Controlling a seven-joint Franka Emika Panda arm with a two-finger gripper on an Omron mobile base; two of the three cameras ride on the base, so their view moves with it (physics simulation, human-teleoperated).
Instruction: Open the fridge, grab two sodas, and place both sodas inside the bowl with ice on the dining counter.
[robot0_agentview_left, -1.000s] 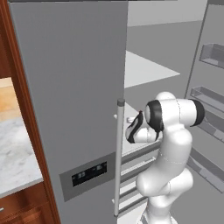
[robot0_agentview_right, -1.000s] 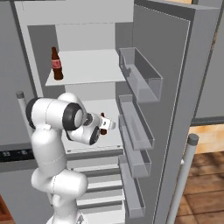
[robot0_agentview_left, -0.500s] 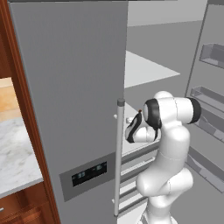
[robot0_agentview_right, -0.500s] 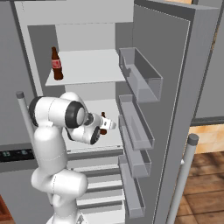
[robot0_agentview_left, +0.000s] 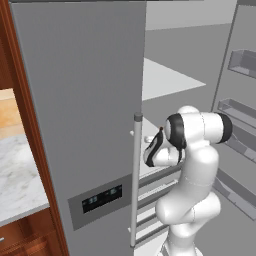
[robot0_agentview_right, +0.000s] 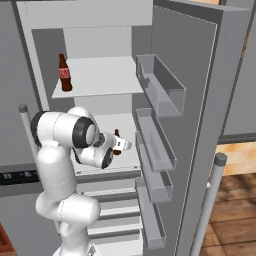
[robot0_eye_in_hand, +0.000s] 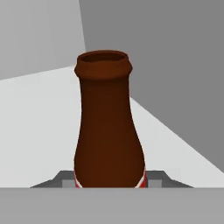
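The fridge (robot0_agentview_right: 200, 100) stands with its right door swung open and its left door (robot0_agentview_left: 80, 100) closed. One soda (robot0_agentview_right: 63, 73), a dark brown bottle with a red label, stands upright on the upper shelf at the left. My gripper (robot0_agentview_right: 120, 145) reaches onto the middle shelf and is shut on the second soda (robot0_agentview_right: 117, 141). In the hand view that soda (robot0_eye_in_hand: 108, 127) rises upright between my fingertips (robot0_eye_in_hand: 65, 179), which press against its lower body at the red label. In the left base view its neck (robot0_agentview_left: 161, 129) peeks out beside my hand. The bowl with ice is out of view.
Door bins (robot0_agentview_right: 160, 85) line the inside of the open right door, close to my hand's right. The closed door's bar handle (robot0_agentview_left: 135, 175) stands just left of my arm. A marble countertop (robot0_agentview_left: 17, 175) lies beyond the wood panel at the left; whether it is the dining counter I cannot tell.
The jaws have closed from wide open onto the soda on the middle shelf. The arm has hardly moved.
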